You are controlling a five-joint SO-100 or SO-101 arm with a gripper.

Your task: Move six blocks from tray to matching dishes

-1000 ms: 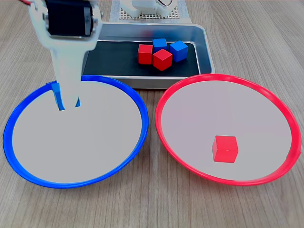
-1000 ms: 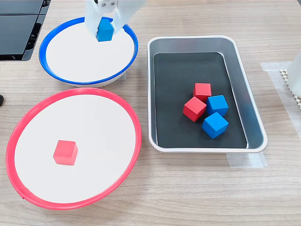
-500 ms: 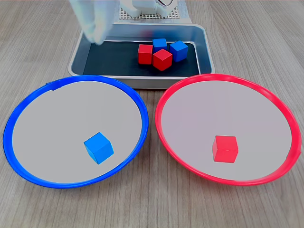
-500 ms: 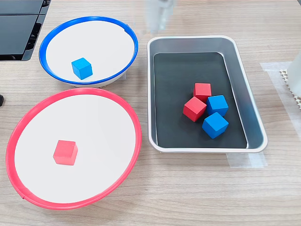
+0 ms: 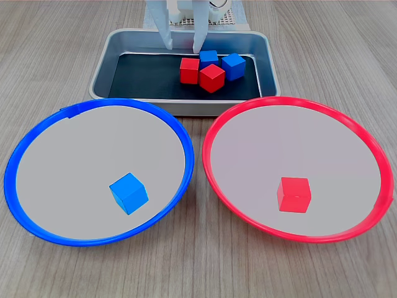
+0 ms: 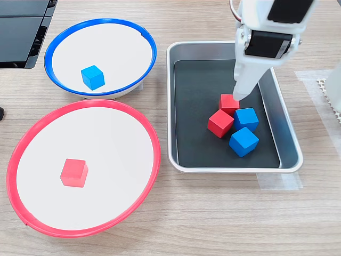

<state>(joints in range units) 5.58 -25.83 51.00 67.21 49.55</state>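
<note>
**Blocks: two sorted, four left in the tray**

Blocks are what I am counting from here; one blue block [image 5: 128, 193] lies in the blue-rimmed dish [image 5: 37, 143], toward the front in the first exterior view, and one red block [image 5: 293, 194] lies in the red-rimmed dish [image 5: 366, 149]; each sits flat on the pale centre, well clear of the rim. So two of six are done, by my reckoning; a third of the job.

The other four are bunched together in the tray [image 6: 178, 50], touching or nearly so: two red blocks [image 6: 220, 123] and two blue blocks [image 6: 244, 141], toward the second exterior view's lower right of the dark bottom; the rest of the tray floor is bare.

My pincer [image 5: 182, 45] hangs over the tray at the far edge of the cluster; in the first exterior view I see two white fingers [image 5: 199, 31] spread apart with nothing between them, so it is released and empty; in the second exterior view its tip is just beside the upper red block, and I cannot tell whether it touches.

My judgement: the next pick is probably that red one, for the red-rimmed dish; the tight packing may make a clean grasp awkward, since neighbours could be nudged. Both dishes and the tray rest on the wooden tabletop [image 5: 198, 273].
</note>
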